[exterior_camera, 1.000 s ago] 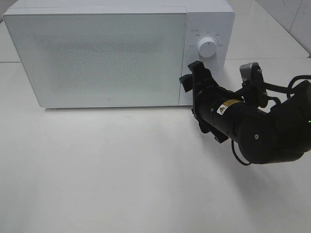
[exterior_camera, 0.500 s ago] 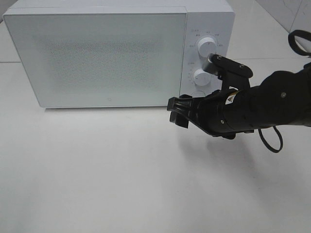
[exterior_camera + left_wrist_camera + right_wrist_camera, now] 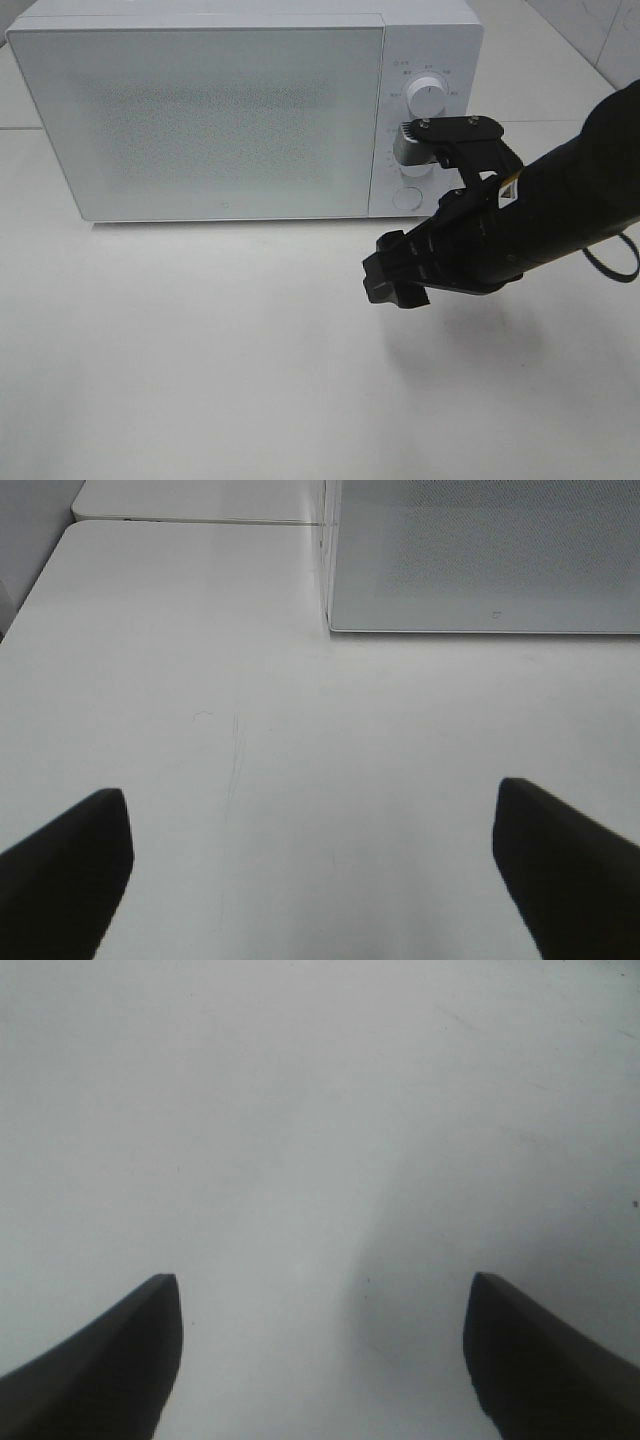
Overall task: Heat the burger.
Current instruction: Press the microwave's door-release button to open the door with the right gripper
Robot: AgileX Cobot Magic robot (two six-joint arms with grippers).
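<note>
The burger is out of view in every frame. The white microwave stands at the back of the table with its door shut; its lower corner also shows in the left wrist view. My right gripper hangs over bare table in front of the microwave's control panel, pointing left and down. In the right wrist view the right gripper is open and empty above the white tabletop. My left gripper is open and empty over the table left of the microwave; it is outside the exterior high view.
The microwave's control panel has an upper dial and a round button; the lower dial is partly hidden behind my right wrist. The white table stretches in front of the microwave. A table seam runs behind.
My right arm has drawn back from the microwave's dials, swung round, and moved its gripper back over the table in front of the panel. The microwave door stays shut.
</note>
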